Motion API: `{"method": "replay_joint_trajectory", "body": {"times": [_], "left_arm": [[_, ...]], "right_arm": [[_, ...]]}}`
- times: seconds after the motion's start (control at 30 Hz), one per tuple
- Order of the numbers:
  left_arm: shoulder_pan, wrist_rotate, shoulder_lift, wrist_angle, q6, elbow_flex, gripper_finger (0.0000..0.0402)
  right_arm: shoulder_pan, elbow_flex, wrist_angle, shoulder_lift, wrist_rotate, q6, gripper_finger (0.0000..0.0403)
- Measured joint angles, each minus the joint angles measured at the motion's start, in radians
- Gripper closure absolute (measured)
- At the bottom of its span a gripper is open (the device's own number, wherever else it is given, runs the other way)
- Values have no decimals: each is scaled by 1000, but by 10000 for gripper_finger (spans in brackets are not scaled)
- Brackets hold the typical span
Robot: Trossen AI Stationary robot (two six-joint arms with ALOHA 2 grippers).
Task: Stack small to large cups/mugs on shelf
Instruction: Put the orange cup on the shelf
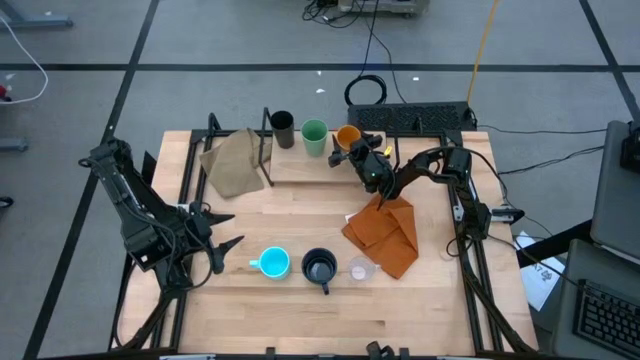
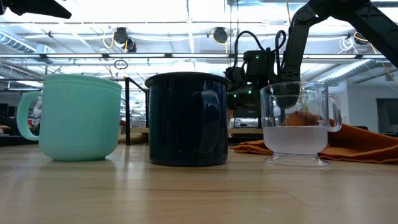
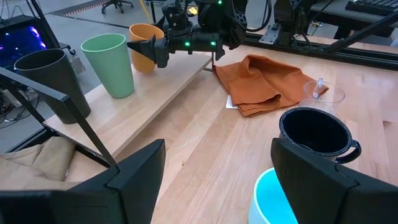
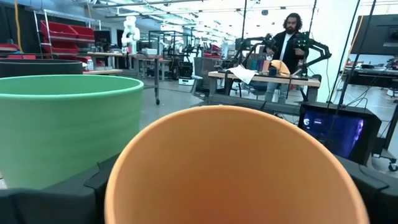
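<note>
Inspector: Shelf (image 1: 300, 165) access?

Assessor: Its back edge is crowded: dark brown cup (image 1: 282, 127), green cup (image 1: 314, 137) and orange cup (image 1: 347, 137) stand in a row, with the right pincer (image 1: 346, 152) astride the orange one. A tan cloth (image 1: 233, 160) lies beside the left end.

Inspector: Table (image 1: 400, 310) front?

Assessor: Light blue mug (image 1: 273, 263), navy mug (image 1: 320, 268) and clear cup (image 1: 361, 269) line up there, an orange cloth (image 1: 385, 232) behind them. The left pincer (image 1: 226, 231) sits beside the blue mug. The strip between row and shelf is open left of the orange cloth.
</note>
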Motion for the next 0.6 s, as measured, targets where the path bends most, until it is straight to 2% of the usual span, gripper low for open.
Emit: {"method": "replay_joint_trajectory", "body": {"times": [0.6], "left_arm": [[0, 0, 0, -1, -4, 0, 110]], "right_arm": [[7, 0, -92, -22, 27, 3, 44]]}}
